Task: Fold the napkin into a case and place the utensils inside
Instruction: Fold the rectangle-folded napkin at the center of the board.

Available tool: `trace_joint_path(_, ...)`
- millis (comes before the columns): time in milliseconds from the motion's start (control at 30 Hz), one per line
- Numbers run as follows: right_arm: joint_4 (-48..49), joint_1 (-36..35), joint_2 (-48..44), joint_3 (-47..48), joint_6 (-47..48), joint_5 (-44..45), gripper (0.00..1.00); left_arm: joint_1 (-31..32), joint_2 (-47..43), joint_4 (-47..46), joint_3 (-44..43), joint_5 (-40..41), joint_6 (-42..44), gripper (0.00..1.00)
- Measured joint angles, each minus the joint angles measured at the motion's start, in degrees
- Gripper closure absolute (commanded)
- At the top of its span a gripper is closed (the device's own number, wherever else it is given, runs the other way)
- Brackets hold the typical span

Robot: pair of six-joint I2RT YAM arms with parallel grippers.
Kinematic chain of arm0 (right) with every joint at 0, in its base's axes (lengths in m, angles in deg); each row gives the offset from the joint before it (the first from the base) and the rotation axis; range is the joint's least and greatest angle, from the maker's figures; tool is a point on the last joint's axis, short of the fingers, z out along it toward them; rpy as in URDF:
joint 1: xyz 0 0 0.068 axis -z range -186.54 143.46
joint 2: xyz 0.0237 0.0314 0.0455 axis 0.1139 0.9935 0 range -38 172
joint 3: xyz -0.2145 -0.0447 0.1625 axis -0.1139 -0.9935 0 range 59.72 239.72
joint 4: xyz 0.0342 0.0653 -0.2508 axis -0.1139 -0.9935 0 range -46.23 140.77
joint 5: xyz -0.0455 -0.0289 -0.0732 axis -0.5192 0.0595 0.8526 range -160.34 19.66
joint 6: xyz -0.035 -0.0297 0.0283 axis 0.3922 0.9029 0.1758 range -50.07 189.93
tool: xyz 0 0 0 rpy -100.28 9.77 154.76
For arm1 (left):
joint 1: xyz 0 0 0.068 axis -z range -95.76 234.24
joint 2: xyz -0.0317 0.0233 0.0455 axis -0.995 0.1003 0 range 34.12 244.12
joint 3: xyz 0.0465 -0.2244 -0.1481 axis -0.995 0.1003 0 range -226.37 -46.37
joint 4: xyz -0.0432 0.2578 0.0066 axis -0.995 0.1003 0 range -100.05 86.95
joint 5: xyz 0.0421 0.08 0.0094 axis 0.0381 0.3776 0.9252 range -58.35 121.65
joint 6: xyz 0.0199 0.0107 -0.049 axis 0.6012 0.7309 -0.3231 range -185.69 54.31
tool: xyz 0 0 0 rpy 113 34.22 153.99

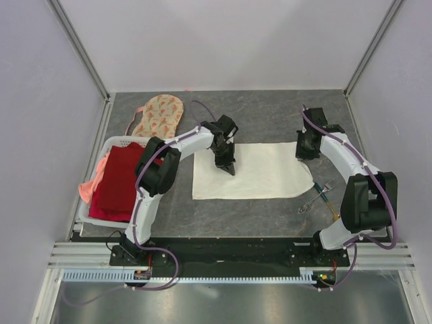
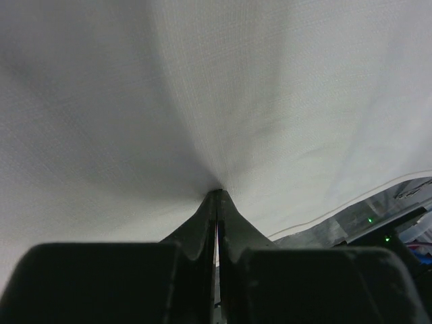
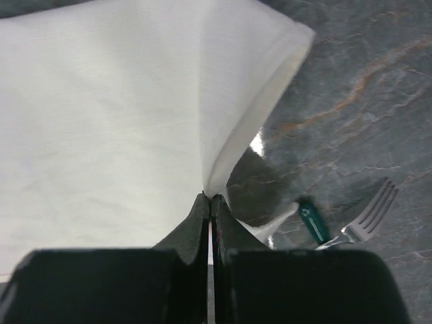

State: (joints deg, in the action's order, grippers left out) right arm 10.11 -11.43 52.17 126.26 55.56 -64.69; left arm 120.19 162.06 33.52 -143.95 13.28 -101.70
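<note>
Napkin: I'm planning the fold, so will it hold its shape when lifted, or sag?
Probably floppy: the napkin puckers into creases where the left gripper pinches it. Likely light and thin: its edge curls softly up to the right gripper. It would probably sag between grips.

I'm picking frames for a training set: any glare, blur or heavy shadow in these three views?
Top view: even light, sharp throughout. Left wrist view: the napkin fills the frame, shadowed grey at left; the left claw is a dark silhouette. Right wrist view: white glare on the table beside the napkin; fork fairly sharp, right claw underexposed.
</note>
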Motion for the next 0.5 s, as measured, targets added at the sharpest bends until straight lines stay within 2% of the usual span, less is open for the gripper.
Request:
trace_joint_path(367,-0.5,-12.7,-1.8,6.2,-10.0,-9.9,1.0,2.4,1.2,0.0,-2.6,-0.1,-2.9,0.96)
trace_joint_path(500,-0.1,-16.2,-1.8,6.9,-13.5,-12.1,1.0,1.3,-1.3,-0.8,0.9,-0.5,-3.7,0.96)
